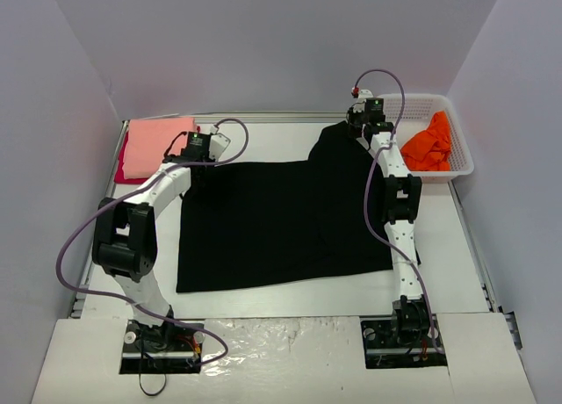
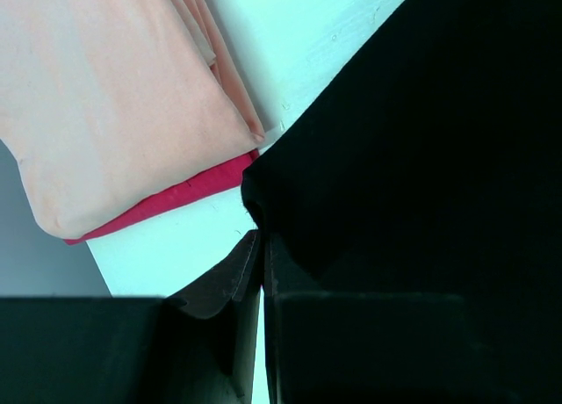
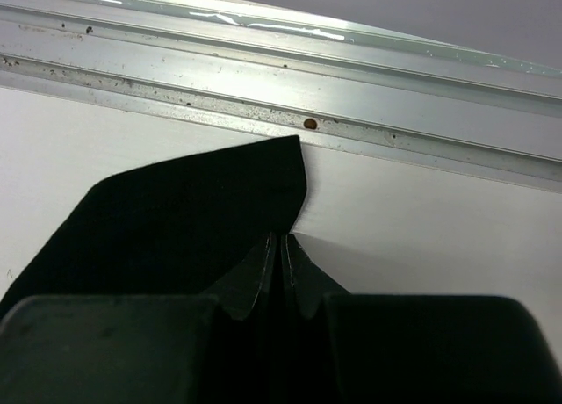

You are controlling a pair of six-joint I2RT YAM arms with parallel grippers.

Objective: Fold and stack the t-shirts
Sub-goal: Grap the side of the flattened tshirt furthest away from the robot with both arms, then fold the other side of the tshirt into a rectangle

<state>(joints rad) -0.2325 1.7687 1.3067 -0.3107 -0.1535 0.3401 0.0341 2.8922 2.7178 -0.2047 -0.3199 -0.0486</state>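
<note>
The large black t-shirt [image 1: 281, 220] lies spread over the middle of the table. My left gripper [image 1: 198, 151] is shut on its far left corner [image 2: 263, 202]. My right gripper [image 1: 362, 121] is shut on its far right corner [image 3: 219, 211], lifted near the back rail. A folded salmon-pink shirt [image 1: 156, 145] lies on a folded red shirt [image 1: 123, 169] at the far left; both show in the left wrist view, pink [image 2: 105, 97] over red [image 2: 176, 198]. The bright orange shirt [image 1: 428, 145] lies crumpled in the basket.
The white mesh basket [image 1: 464, 154] stands at the far right. A metal rail [image 3: 281, 79] runs along the table's back edge, close to my right gripper. Grey walls close in both sides and the back.
</note>
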